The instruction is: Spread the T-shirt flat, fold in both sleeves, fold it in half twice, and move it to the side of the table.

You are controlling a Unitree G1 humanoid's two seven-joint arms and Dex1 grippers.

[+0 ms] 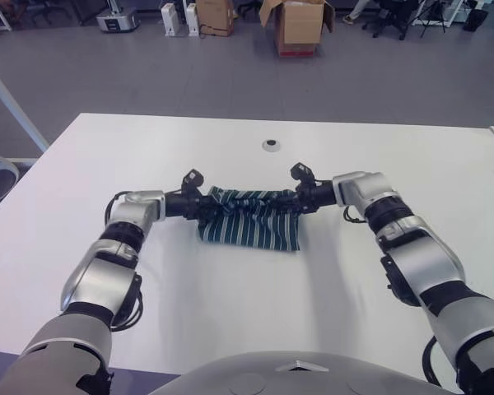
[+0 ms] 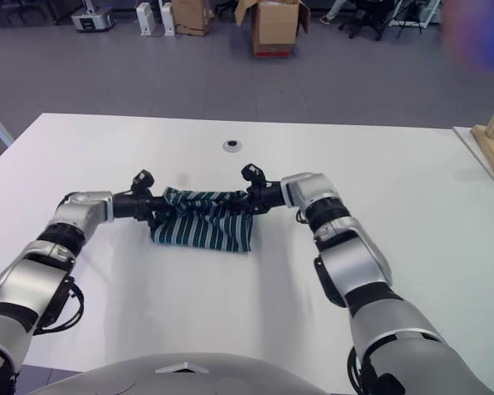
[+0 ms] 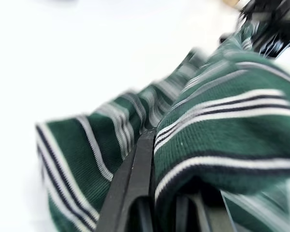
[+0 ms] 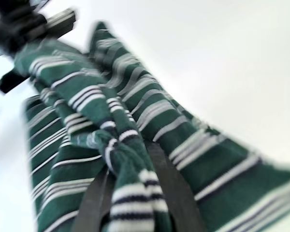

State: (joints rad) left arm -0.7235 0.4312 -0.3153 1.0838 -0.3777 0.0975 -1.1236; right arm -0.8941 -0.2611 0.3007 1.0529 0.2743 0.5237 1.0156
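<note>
**Left eye view: T-shirt held at both ends**

On the white table [image 1: 230, 321] the striped T-shirt [image 1: 251, 220] is seen as a bunched, part-folded band spanning the gap between the two hands. Its long axis runs straight from the left gripper [image 1: 199, 204] to the right gripper [image 1: 298, 196]. The loose body lies from that held edge back toward the robot. Each gripper is clamped on one end of the far edge, and the cloth is seen pinched tight in the wrist views. Neither arm is judged nearer, so the coming fold would be led by both.

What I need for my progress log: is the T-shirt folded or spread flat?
Folded: the T-shirt is a compact bundle on the table, its far edge pinched by the left end effector and right end effector.
</note>
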